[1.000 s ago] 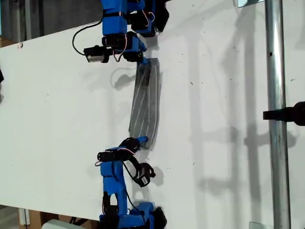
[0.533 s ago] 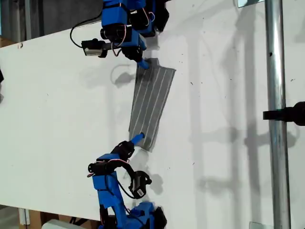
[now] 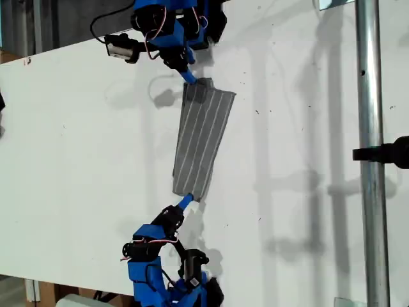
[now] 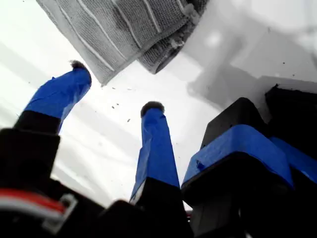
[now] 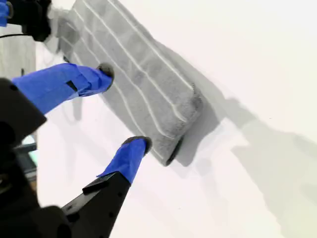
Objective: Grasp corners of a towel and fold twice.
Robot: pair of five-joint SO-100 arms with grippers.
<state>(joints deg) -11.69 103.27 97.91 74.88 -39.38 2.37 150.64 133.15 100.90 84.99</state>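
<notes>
**Folded towel (image 3: 201, 137) lying as a strip on the desk (image 3: 77, 141), between two empty grippers.**
In the exterior view, we see our first gripper (image 3: 188, 78) at the strip's top end and our second gripper (image 3: 185, 201) at its bottom end. Both are spread wide and hold nothing. The towel's long axis runs from one gripper to the other, and its body lies just right of both.

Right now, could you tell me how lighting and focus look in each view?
Exterior view: sharp, soft arm shadows on the table. First wrist view: table glare, the towel crisp, fingers soft. Second wrist view: the towel slightly blurred, casting a shadow.
</notes>
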